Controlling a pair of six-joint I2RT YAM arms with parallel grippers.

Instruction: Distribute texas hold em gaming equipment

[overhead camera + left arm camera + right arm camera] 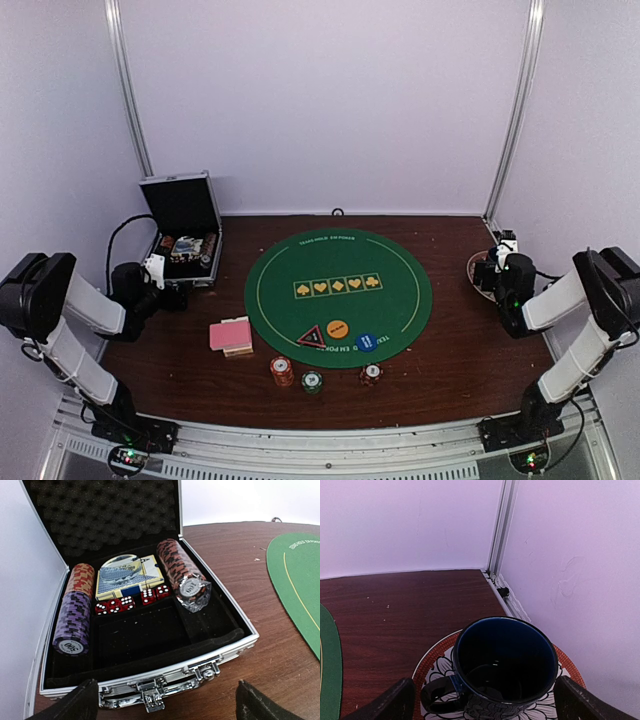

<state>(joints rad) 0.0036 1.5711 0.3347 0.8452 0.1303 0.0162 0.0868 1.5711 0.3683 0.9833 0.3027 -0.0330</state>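
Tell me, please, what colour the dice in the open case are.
The dice are red with white pips, seen best in the left wrist view.

Silver case (100,515) lies open; dark mug (505,660) stands on patterned plate (436,667).

I record: green mat (338,262), pink cards (230,333), red triangle (312,337), orange disc (338,328), blue disc (366,342), floral orange-rimmed plate (437,670), dark blue mug (506,655).

Counted on table: one green mat (338,290); three chip stacks (312,381) along near edge; two marker discs (338,328); one red triangle (311,337); one card deck (230,334); one case (150,676); five dice (127,602); one mug (505,662); one plate (434,656).
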